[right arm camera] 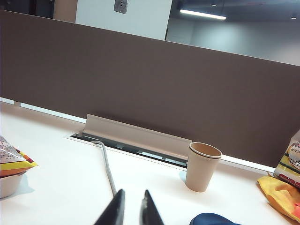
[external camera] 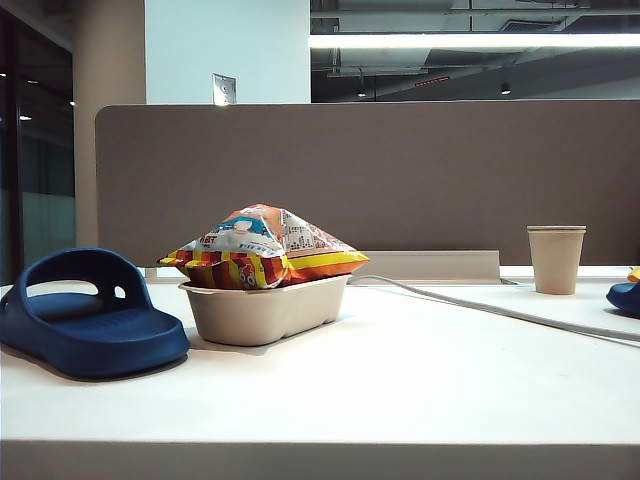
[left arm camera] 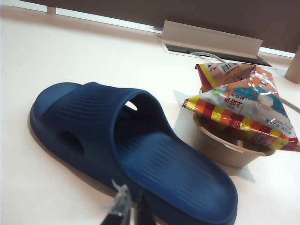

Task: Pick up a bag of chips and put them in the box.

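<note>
The bag of chips (external camera: pixel 262 248), striped red, yellow and orange with a white-blue top, lies across the beige box (external camera: pixel 265 310) and overhangs its rim on both sides. In the left wrist view the bag of chips (left arm camera: pixel 243 103) rests on the box (left arm camera: pixel 225 150), well beyond my left gripper (left arm camera: pixel 131 193). That gripper is shut and holds nothing, low over the table beside a blue slipper. My right gripper (right arm camera: pixel 133 192) is shut and empty above bare table. One corner of the bag (right arm camera: pixel 11 157) and the box (right arm camera: pixel 7 183) show at the edge of its view. Neither gripper appears in the exterior view.
A blue slipper (external camera: pixel 85 315) lies left of the box. A paper cup (external camera: pixel 556 258) stands at the back right, with a grey cable (external camera: pixel 500 310) running past it. A second slipper (right arm camera: pixel 213 219) and another snack bag (right arm camera: pixel 283 187) sit at the far right. A brown partition (external camera: pixel 370 180) closes the back.
</note>
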Motion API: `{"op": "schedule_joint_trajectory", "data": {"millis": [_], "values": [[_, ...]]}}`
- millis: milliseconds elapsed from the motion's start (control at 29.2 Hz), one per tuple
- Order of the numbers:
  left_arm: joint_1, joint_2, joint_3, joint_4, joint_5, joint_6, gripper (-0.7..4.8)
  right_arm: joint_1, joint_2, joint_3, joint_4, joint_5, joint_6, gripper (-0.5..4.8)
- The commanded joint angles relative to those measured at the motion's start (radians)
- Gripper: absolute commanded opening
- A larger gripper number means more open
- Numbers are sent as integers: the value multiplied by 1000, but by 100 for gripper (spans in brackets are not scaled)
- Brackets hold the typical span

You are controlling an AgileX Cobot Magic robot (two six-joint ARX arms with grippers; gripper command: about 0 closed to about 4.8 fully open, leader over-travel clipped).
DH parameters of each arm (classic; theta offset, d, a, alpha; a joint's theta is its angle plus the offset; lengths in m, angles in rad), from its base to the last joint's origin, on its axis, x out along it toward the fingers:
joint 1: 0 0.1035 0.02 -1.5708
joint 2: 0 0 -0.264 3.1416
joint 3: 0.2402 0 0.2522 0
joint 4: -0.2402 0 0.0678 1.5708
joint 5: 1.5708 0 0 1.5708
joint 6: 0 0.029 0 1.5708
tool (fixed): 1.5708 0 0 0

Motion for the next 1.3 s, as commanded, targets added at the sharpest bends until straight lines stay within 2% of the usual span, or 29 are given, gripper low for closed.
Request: {"op": "schedule_joint_trajectory", "data": {"millis": [34,308,411,685,891,1097,1302], "values": [[1,1,1,-6,3,1,22,0,1,0,10,-1,3,53],[1,1,1,-6,4,3,22,0,1,0,10,-1,3,53],[1,1,1,-6,-3,58,22,0,1,0,10,-1,3,53],[1,1,1,-6,-3,62,22,0,1,0,-2,0,3,53],[1,1,0,7,-6,134,22,0,1,0,-128,3,3,53],[1,1,0,8,-8,303,22,1,1,0,-232,2,3,53],[1,1,-1,12,-8,319,22,4,1,0,-279,2,6,53]]}}
